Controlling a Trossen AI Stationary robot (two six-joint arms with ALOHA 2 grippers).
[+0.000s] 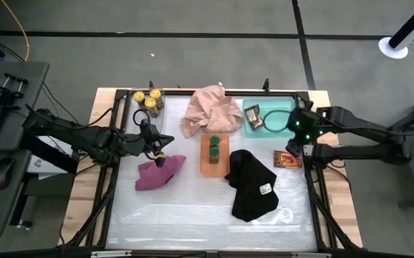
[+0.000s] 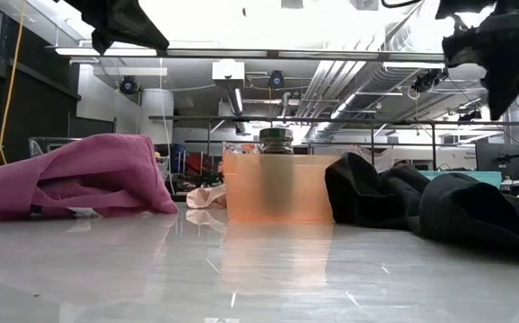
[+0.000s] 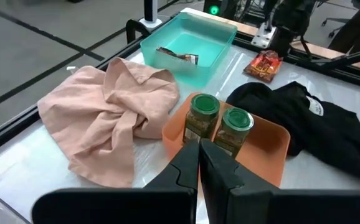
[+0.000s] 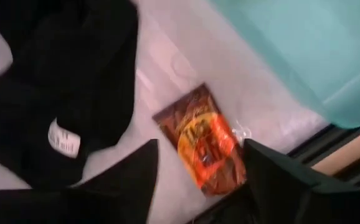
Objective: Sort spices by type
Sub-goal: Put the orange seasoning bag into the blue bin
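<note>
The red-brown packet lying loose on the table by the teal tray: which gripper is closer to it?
Right. The right gripper hangs open well above the packet. The left gripper is across the table, by the magenta cloth.

Beside the dark left claw (image 1: 158, 153) lies a magenta cloth (image 1: 159, 173). Two green-lidded jars (image 3: 220, 127) stand in an orange tray (image 1: 213, 155). Under the right claw (image 4: 198, 180) lies a red-brown packet (image 4: 203, 141) printed orange, near a teal tray (image 1: 268, 118) and black cloth (image 1: 251, 185).

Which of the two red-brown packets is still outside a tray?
The packet lying on the table beside the black cloth, under the open right hand. The other packet lies inside the teal tray.
</note>
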